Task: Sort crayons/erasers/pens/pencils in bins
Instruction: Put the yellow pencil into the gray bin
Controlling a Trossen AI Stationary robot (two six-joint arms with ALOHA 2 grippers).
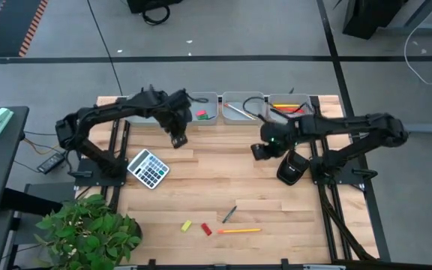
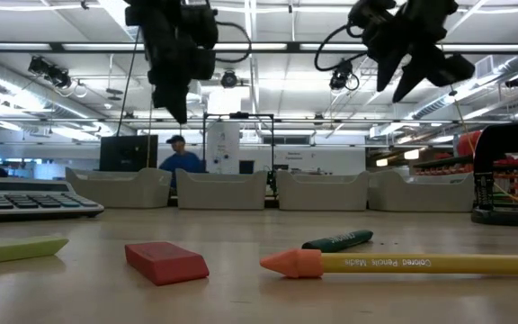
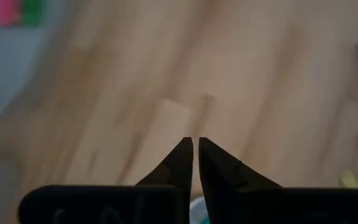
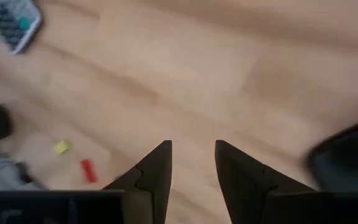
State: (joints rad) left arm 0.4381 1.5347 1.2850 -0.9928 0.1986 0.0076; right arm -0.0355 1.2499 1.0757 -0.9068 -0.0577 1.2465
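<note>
Four light-grey bins (image 1: 240, 97) stand in a row at the table's far edge. One holds a pink and a green eraser (image 1: 200, 114), and the rightmost holds thin yellow and red sticks (image 1: 289, 109). Near the front edge lie a yellow eraser (image 1: 187, 225), a red eraser (image 1: 206, 229), a green crayon (image 1: 229, 214) and a yellow pencil (image 1: 238, 231) with an orange end. My left gripper (image 1: 179, 140) hangs shut and empty in front of the bins, above the table. My right gripper (image 1: 259, 151) hangs open and empty over the table's middle right.
A grey calculator (image 1: 148, 168) lies at the left of the table. A potted plant (image 1: 88, 229) stands at the near left corner. A person (image 2: 180, 157) shows in the room beyond the bins. Bare wood lies between the bins and the loose items.
</note>
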